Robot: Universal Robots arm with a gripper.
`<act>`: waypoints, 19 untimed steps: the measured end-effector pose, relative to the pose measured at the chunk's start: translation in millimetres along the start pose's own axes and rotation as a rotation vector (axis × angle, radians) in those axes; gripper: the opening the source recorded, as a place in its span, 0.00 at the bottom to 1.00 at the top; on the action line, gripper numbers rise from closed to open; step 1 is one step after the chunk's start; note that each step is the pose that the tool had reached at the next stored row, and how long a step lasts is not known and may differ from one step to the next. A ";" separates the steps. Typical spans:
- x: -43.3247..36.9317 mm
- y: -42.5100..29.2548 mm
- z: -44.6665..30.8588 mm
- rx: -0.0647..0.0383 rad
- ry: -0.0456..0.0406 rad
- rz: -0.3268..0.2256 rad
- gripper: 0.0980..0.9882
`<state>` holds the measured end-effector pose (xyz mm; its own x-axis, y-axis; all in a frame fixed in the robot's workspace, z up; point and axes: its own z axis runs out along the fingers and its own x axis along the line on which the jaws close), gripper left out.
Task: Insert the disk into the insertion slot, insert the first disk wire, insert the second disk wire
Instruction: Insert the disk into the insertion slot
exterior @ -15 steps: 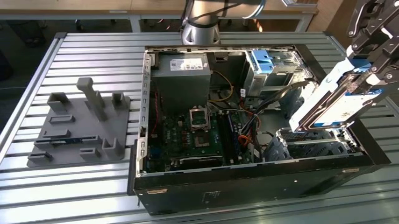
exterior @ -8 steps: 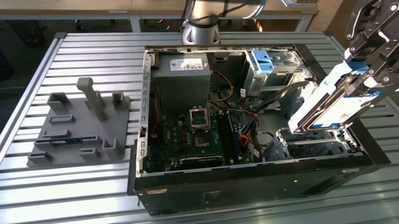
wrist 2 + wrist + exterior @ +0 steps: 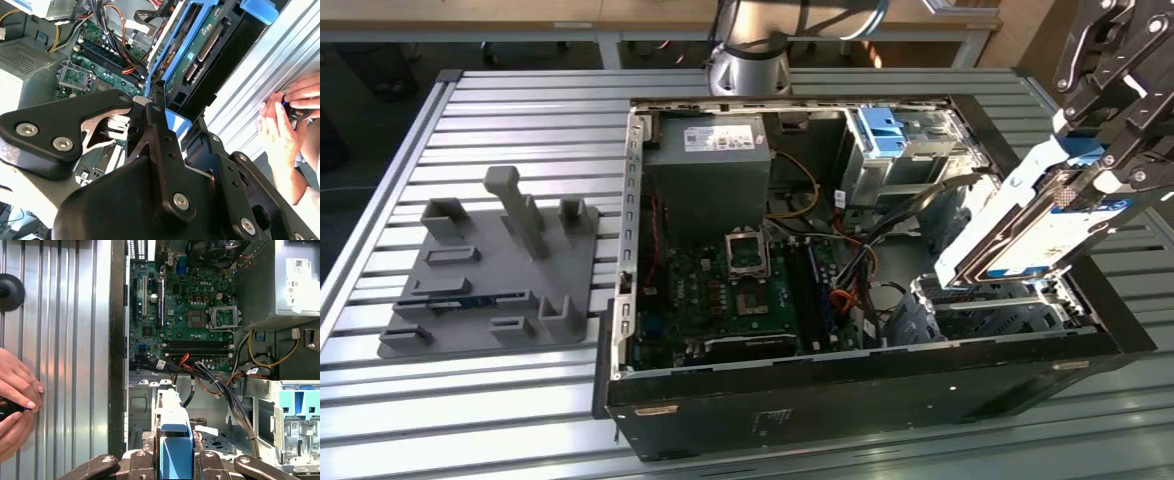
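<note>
Jaws shut firmly on the upper end of the disk (image 3: 1025,228) — gripper (image 3: 1094,170) holding the silver, blue-framed drive tilted on edge, lower end just above the insertion slot (image 3: 1003,305) and not yet inside it. In the first wrist view, black fingers (image 3: 141,460) pressed against either side of the light-blue frame. Slot set in the corner of an open black computer case (image 3: 854,405), toward the exterior view's right. Around it: a bundle of dark cables (image 3: 907,215) running close past the tilted drive, orange and red wires (image 3: 847,285) nearby, a green motherboard (image 3: 747,290), a grey power supply (image 3: 707,150) bearing a white sticker, and a taller cage (image 3: 901,140) with blue-fronted drives at the case's far side. Sticker print too small to make out. Underneath, a ribbed metal table (image 3: 520,110); on it, close beside the case toward the exterior view's left, a grey fixture plate (image 3: 494,275) with upright posts and block-shaped holders. Behind the case, the arm's silver base (image 3: 750,65). Beyond the table, pale wooden desks — a workshop setting. On the tabletop beside the case wall, a person's hands (image 3: 15,405) held together around something small and dark.
</note>
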<state>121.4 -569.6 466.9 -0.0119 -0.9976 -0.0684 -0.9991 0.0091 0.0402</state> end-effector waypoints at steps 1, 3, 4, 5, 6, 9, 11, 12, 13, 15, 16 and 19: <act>0.0 0.0 0.0 0.000 0.0001 0.000 0.30; 0.0 0.0 0.0 0.000 -0.0001 0.000 0.30; 0.0 0.0 0.2 0.000 -0.0002 0.000 0.30; -0.4 0.0 0.5 0.000 -0.0003 0.000 0.30; -0.9 0.0 0.6 0.000 -0.0001 0.000 0.30; -1.2 -0.1 2.1 0.000 -0.0002 0.000 0.30; -1.1 -0.1 3.5 0.000 -0.0001 0.000 0.30; -1.0 -0.1 4.3 0.000 -0.0001 0.000 0.30; -1.0 -0.1 5.0 0.000 -0.0001 0.000 0.30; -0.9 -0.2 6.4 0.000 0.0000 -0.001 0.30; -0.9 -0.2 7.0 0.000 0.0000 -0.001 0.30; -0.7 -0.3 8.8 0.000 0.0000 -0.001 0.30</act>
<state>121.3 -568.2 458.2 -0.0108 -0.9976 -0.0684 -0.9992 0.0081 0.0402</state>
